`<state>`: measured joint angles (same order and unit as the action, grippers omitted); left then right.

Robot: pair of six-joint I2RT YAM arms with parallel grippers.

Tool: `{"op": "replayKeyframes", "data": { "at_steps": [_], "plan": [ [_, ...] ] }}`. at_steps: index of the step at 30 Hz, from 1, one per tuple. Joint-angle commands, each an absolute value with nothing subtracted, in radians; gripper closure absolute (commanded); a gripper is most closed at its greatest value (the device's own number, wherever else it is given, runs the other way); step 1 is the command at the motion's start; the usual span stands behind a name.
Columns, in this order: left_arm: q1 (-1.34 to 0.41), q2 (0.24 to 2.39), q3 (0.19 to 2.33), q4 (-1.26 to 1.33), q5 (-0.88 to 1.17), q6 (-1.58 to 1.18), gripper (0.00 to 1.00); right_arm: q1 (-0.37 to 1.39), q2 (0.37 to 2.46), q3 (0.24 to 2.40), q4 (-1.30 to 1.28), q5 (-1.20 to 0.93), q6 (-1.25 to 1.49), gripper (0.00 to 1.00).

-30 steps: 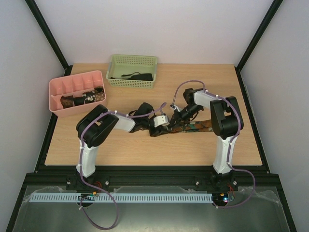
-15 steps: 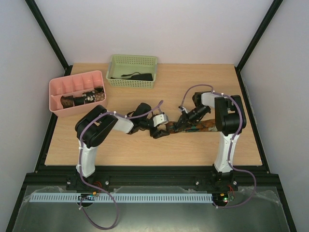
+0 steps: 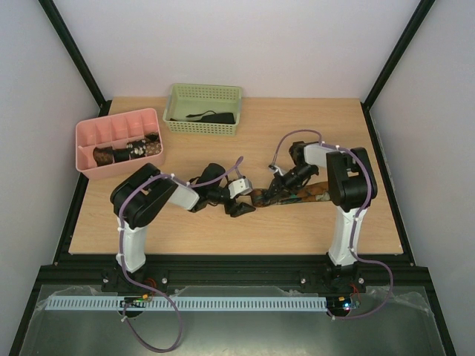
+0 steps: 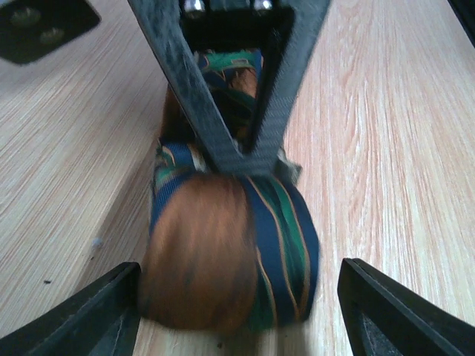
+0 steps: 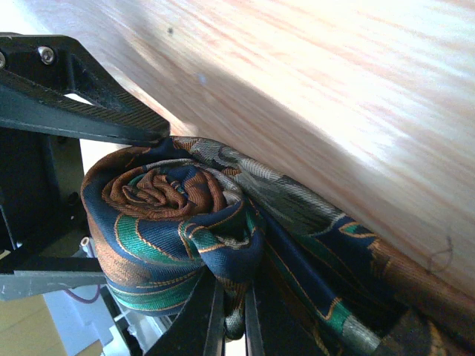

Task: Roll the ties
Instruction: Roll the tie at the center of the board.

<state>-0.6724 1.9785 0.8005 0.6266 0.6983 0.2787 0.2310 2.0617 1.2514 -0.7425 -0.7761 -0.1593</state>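
We are looking at the tie (image 3: 308,195) lying across the middle of the table (image 3: 223,230), its left end wound into a coil (image 5: 167,215). The right gripper (image 5: 232,322) is pressing its fingers together on the fabric just below that coil, pinching it. The left gripper (image 4: 237,297) is standing spread wide, a fingertip on either side of the coil and, as far as we are making out through the blur, not touching it. Some rolled ties (image 3: 126,150) are sitting in the pink tray (image 3: 111,126), and a dark tie (image 3: 208,116) is lying in the green basket (image 3: 204,95).

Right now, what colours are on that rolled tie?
The tie is navy with green and rust-brown swirls; clearest in the right wrist view.
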Motion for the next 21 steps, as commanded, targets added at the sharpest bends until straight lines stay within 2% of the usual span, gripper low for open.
{"op": "replayKeyframes", "data": {
  "at_steps": [1, 7, 9, 12, 15, 18, 21],
  "plan": [
    [-0.662, 1.947, 0.776, 0.685, 0.694, 0.286, 0.25, 0.292, 2.162, 1.199, -0.638, -0.649, -0.056, 0.99],
    [-0.657, 1.98, 0.78, 0.726, 0.703, 0.301, 0.26, 0.292, 2.188, 1.201, -0.578, -0.666, -0.038, 0.99],
    [-0.658, 2.0, 0.797, 0.713, 0.713, 0.319, 0.31, 0.292, 2.196, 1.211, -0.581, -0.658, -0.046, 0.98],
    [-0.658, 2.008, 0.804, 0.659, 0.698, 0.373, 0.46, 0.287, 2.2, 1.228, -0.593, -0.655, -0.051, 0.94],
    [-0.66, 1.982, 0.779, 0.575, 0.639, 0.446, 0.6, 0.273, 2.176, 1.241, -0.621, -0.675, -0.065, 0.78],
    [-0.663, 1.959, 0.772, 0.495, 0.582, 0.5, 0.64, 0.262, 2.13, 1.268, -0.682, -0.708, -0.101, 0.59],
    [-0.667, 1.952, 0.781, 0.429, 0.554, 0.524, 0.64, 0.263, 2.062, 1.277, -0.728, -0.787, -0.115, 0.47]
  ]
}}
